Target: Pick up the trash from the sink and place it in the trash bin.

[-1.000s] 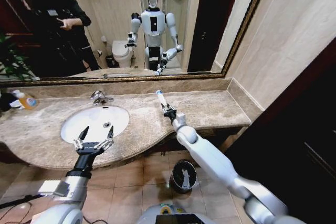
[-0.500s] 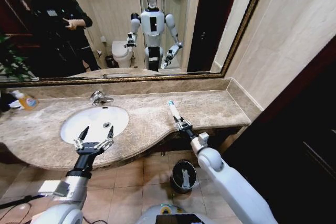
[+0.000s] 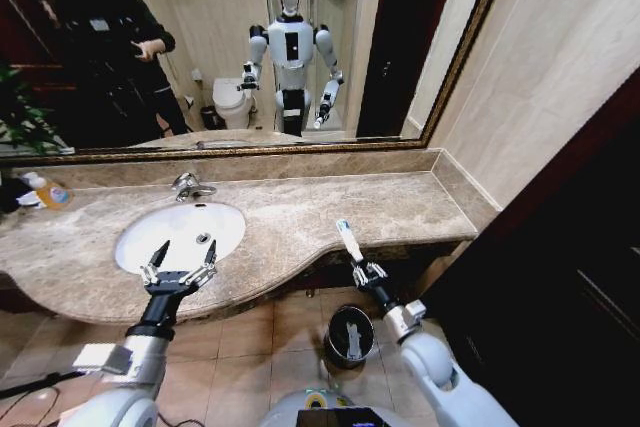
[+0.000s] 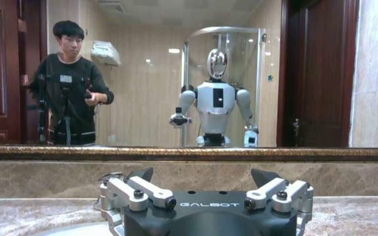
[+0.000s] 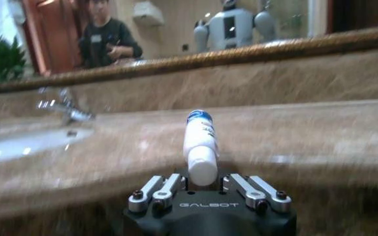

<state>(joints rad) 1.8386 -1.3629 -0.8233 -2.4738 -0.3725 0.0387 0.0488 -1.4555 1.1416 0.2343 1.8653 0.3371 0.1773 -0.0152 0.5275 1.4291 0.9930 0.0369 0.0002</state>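
The right gripper pinches a small white tube just off the counter's front edge, above the trash bin on the floor. The tube's long axis tilts up and away toward the mirror; the head and right wrist views both show its blue-marked tip. The left gripper hangs spread wide over the sink's front rim.

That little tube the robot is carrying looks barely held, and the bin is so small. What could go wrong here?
The right hand pinches the white tube only at one end, so it might slip and fall early. The trash bin on the floor has a narrow mouth, so a drop from this height could miss. The left hand hangs open over the sink edge, well above the counter.
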